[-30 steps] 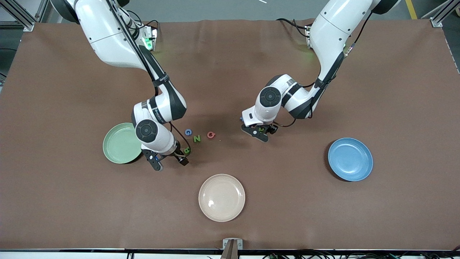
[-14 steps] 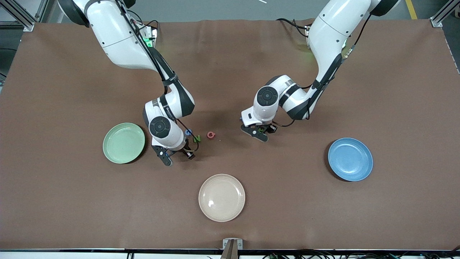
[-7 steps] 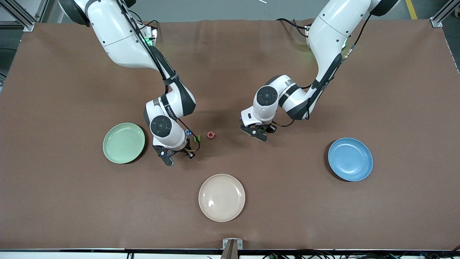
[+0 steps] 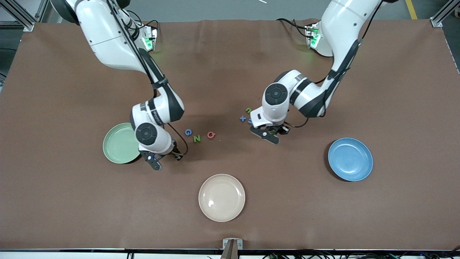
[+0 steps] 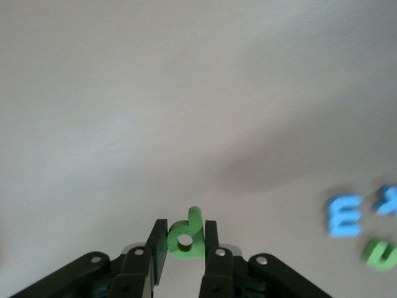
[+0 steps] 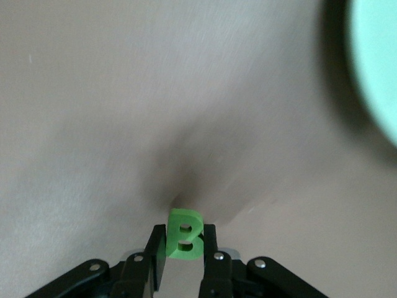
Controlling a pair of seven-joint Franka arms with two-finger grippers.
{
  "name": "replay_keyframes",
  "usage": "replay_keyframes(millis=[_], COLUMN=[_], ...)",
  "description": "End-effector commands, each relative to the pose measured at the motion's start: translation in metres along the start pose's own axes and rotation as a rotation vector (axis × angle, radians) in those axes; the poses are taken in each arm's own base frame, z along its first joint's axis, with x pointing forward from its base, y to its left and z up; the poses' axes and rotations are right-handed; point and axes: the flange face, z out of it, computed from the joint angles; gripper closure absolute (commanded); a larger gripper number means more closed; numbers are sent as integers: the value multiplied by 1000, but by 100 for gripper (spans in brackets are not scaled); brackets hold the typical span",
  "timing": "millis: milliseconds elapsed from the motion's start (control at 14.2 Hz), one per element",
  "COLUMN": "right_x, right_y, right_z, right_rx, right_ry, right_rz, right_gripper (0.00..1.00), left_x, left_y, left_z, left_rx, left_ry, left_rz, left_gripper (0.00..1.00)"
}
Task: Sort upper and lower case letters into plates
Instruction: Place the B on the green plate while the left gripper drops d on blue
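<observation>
Green B sat pinched in the right end effector, just beside the mint plate; the left end effector gripped the green p.

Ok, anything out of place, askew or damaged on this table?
Nothing stands out. All three plates sit flat; the loose letters lie on the cloth. The right gripper holds a green B, the left gripper a green p.

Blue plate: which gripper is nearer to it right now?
Left. The left gripper, holding a green p, is nearer the blue plate; the right gripper is beside the green plate.
</observation>
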Motion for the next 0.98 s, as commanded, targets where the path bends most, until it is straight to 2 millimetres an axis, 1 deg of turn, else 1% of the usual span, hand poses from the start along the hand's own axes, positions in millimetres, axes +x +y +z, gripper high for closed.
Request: replay_keyframes(millis=[0, 70, 141, 211, 281, 422, 492, 562, 633, 703, 843, 914], right_x=[29, 38, 48, 61, 71, 78, 84, 86, 87, 88, 83, 85], right_y=[35, 50, 64, 81, 95, 118, 132, 141, 150, 159, 174, 183], right_z=[-37, -42, -42, -43, -48, -62, -62, -61, -59, -58, -52, -43], right_rx=[-11, -9, -11, -10, -6, 1, -2, -8, -19, -23, -22, -15], right_ry=[-21, -25, -30, -37, -40, -39, -43, -45, -45, -41, -29, -24], right_rz=[-65, -94, -118, -139, -155, -198, -212, -225, -228, -224, -241, -251], right_gripper=[99, 99, 100, 99, 100, 100, 100, 100, 100, 100, 100, 100], left_x=[-29, -42, -54, -65, -74, -93, -102, -111, -120, -123, -120, -119], left_y=[-57, -84, -112, -132, -150, -189, -211, -231, -246, -255, -265, -278], left_z=[-25, -29, -30, -31, -29, -17, -8, 2, 14, 20, 29, 32], left_rx=[44, 50, 51, 52, 51, 40, 33, 27, 20, 14, 2, -2], left_ry=[-14, -20, -27, -32, -38, -43, -29, -10, 8, 15, 23, 33], left_rz=[30, 46, 48, 57, 59, 50, 80, 90, 96, 98, 83, 58], left_gripper=[85, 84, 84, 84, 84, 84, 84, 84, 84, 84, 84, 84])
